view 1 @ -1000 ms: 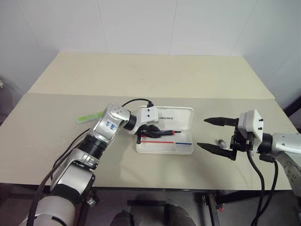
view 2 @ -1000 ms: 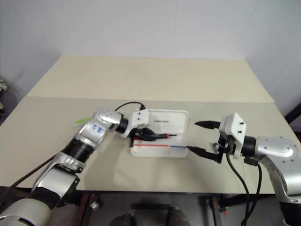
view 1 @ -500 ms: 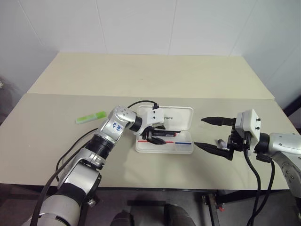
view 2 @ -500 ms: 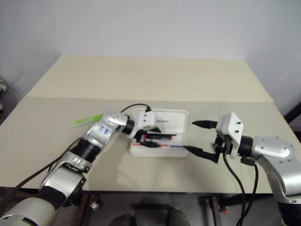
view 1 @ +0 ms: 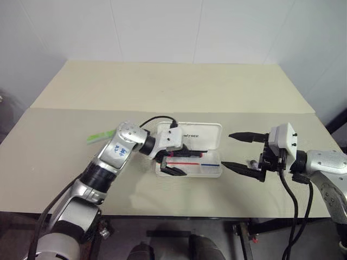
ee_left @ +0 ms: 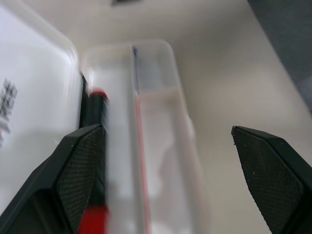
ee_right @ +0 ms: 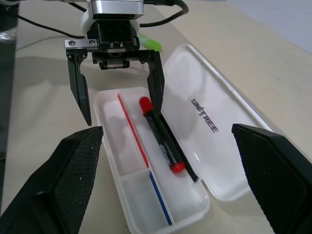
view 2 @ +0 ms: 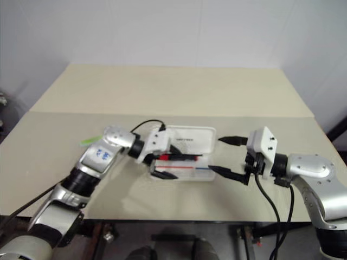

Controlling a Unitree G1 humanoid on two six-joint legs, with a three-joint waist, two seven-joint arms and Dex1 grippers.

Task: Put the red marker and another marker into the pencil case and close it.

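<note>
The beige desk (view 1: pixel 179 86) is carrying everything, with a seam running across it just behind the things. Near the front middle, the white pencil case (view 1: pixel 190 156) is lying open, its lid (view 1: pixel 201 134) folded flat away from the robot and showing dark lettering, and its tray facing up with a thin red and blue stripe along it.

The left gripper (view 1: pixel 169 161) is hovering over the left end of the tray, pointing toward the right; its two black fingers are standing wide apart and gripping nothing, one finger reaching over the back part of the tray, the other over the tray's front edge. In the right wrist view this gripper (ee_right: pixel 119 100) is straddling the tray's end, with the red marker's tip just beside one finger.

The right gripper (view 1: pixel 245 151) is hanging to the right of the case, apart from it, pointing left toward it; its fingers are spread wide, one above the other, and holding nothing.

The red marker (ee_right: pixel 162 136) is lying inside the tray along the hinge side, lengthwise, free of both grippers. It is showing red at both ends and a dark barrel between.

The light-green marker (view 1: pixel 100 136) is lying on the desk to the left of the case, well apart from it, partly hidden behind the left arm.

A small grey cylinder (view 1: pixel 251 162) is sitting on the desk between the right gripper's fingers as seen from the head.
</note>
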